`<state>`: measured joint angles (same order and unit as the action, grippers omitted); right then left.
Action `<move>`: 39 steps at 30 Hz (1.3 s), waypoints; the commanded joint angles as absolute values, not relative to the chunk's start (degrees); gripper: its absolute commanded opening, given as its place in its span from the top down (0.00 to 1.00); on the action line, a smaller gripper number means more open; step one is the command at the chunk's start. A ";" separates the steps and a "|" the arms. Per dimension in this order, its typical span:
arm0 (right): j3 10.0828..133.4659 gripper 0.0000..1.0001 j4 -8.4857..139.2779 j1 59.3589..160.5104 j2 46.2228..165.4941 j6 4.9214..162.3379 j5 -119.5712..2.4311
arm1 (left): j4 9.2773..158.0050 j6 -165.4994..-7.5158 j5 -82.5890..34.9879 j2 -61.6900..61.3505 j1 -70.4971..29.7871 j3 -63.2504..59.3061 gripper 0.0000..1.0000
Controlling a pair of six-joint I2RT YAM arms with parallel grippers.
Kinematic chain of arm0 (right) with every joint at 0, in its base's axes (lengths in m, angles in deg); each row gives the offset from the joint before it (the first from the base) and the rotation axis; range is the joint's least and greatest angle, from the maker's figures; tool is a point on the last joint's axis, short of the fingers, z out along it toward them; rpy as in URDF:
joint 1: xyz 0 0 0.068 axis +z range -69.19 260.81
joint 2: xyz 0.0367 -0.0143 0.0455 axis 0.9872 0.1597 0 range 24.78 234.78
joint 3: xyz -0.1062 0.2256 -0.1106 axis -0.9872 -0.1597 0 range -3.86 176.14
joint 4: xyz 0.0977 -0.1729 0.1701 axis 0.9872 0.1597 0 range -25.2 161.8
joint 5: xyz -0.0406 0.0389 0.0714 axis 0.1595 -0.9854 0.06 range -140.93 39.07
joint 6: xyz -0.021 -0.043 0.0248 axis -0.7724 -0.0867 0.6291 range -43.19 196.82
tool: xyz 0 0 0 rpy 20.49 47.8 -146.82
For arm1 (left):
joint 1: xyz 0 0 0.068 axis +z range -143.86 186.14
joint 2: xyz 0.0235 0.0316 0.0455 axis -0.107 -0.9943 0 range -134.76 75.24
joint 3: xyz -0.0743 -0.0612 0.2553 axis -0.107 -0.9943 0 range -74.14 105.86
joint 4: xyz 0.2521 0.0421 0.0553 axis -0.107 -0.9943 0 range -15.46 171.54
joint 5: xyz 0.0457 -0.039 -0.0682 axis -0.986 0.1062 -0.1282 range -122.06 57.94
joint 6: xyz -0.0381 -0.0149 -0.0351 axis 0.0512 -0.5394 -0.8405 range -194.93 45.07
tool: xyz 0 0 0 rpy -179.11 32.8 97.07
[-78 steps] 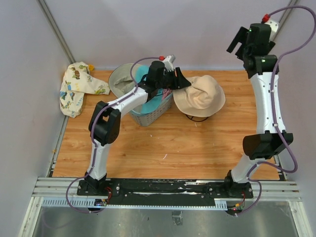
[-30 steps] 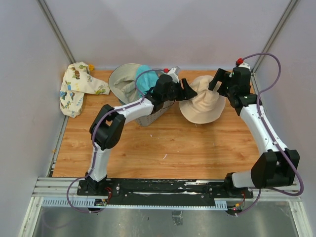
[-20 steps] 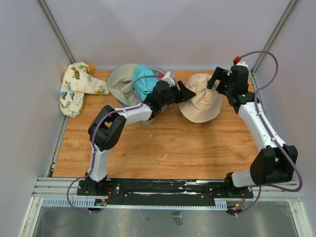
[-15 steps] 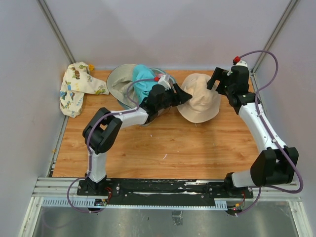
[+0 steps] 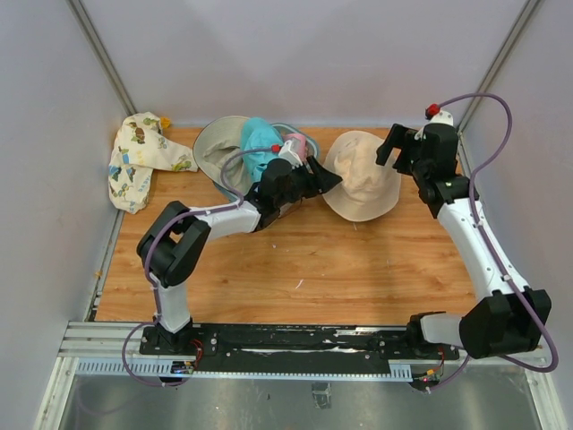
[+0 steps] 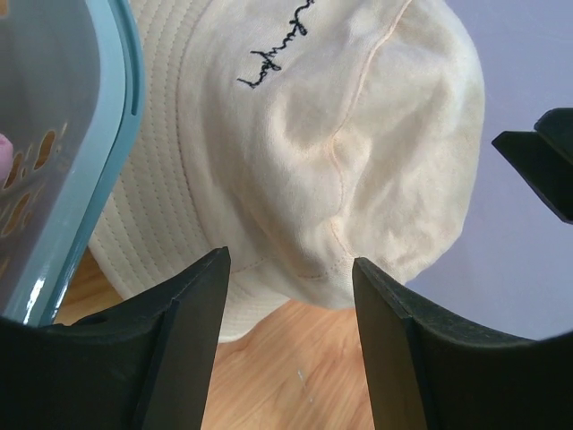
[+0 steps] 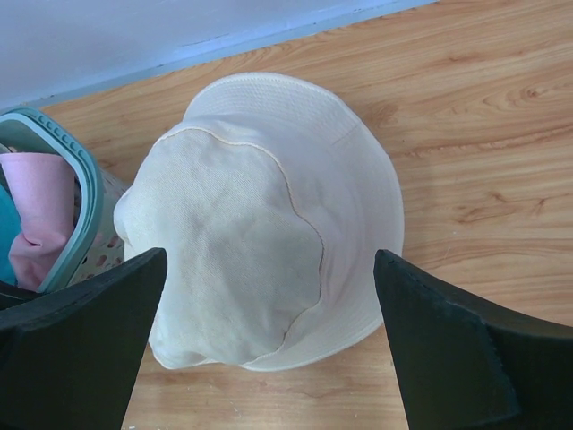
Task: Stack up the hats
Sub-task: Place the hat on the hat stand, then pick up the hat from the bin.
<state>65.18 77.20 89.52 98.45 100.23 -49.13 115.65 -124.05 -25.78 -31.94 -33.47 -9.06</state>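
Both spread: left pincer [image 6: 291,260] at cream hat [image 5: 363,184] brim, just beside basket [image 7: 87,193]; right pincer [image 5: 394,150] over hat. Hat sits near bench [image 5: 313,260] far-right corner.

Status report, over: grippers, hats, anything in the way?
Left gripper open, empty. Right gripper open, empty. Beige hat on table between them. Basket close beside hat.

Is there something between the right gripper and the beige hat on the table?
Nothing visible. The open right gripper faces the beige hat directly; the basket lies on the hat's other side.
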 commanded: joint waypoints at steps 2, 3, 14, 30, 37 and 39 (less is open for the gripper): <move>65.65 0.00 78.38 91.48 94.16 96.80 -45.01 | 115.46 -122.61 -25.33 -26.38 -33.49 -7.94 0.38; 65.97 0.00 78.54 91.60 93.46 96.53 -44.63 | 114.67 -122.21 -25.28 -25.32 -33.49 -7.35 0.38; 69.50 0.00 78.88 96.29 92.45 94.14 -43.86 | 96.34 -106.13 -38.09 -4.72 -33.49 -6.06 0.34; 68.87 0.00 76.89 103.59 93.80 92.47 -41.01 | 85.92 -99.28 -45.15 0.21 -29.89 -8.70 0.30; 67.40 0.00 76.32 104.24 93.54 92.09 -40.47 | 81.62 -100.97 -46.02 -0.70 -29.72 -6.67 0.29; 66.97 0.00 75.95 104.32 93.57 92.13 -40.58 | 80.19 -101.67 -46.08 -0.35 -29.71 -6.45 0.29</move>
